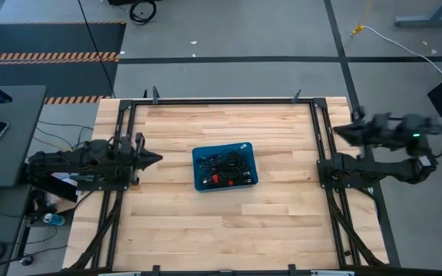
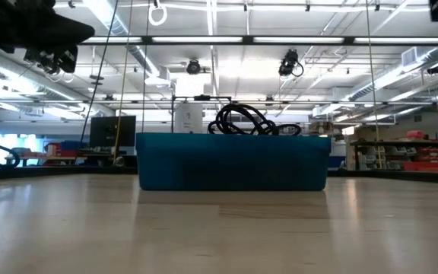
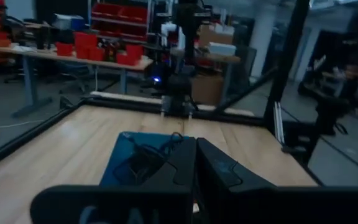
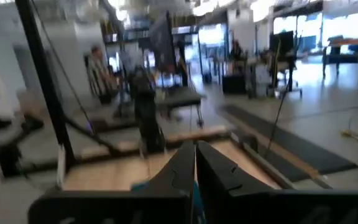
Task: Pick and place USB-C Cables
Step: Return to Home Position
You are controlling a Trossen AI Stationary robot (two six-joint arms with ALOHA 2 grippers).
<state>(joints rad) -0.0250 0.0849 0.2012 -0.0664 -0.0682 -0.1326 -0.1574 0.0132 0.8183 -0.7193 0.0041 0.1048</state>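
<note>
1. Surroundings: black frame rails (image 1: 221, 100) along the far edge and both sides of the table (image 1: 221, 230). Grey desk (image 1: 6, 138) off the left side. Hazard-striped floor tape (image 1: 48, 56) and a yellow cord (image 1: 359, 31) on the floor past the far edge.
2. Room beyond: red storage bins (image 3: 114, 53) on a bench and shelving in the left wrist view. A person (image 4: 96, 71) standing far back in the right wrist view.
3. In the way: only the frame rails near the arms. Both tools well apart from the blue bin (image 1: 225, 167), one on each side.
4. Table: pale wood planks glued edge to edge, smooth, slight sheen in the low view.
5. Bin: rectangular, straight opaque walls, plastic-looking. Near the table's middle, turned slightly off square to the table edges.
6. USB-C cables (image 1: 227, 162): thin, black, small coiled bundles tangled together, all inside the bin. Red tie (image 1: 215, 179) visible on one. A few loops (image 2: 242, 119) sticking up over the rim in the low view.
7. Left tool (image 1: 153, 159): at the table's left side just inside the rail, pointed at the bin. Fingers (image 3: 222, 168) pressed together, gripping nothing.
8. Right tool (image 1: 342, 132): just outside the right rail, toward the far corner. Fingers (image 4: 219, 171) closed too, empty.
</note>
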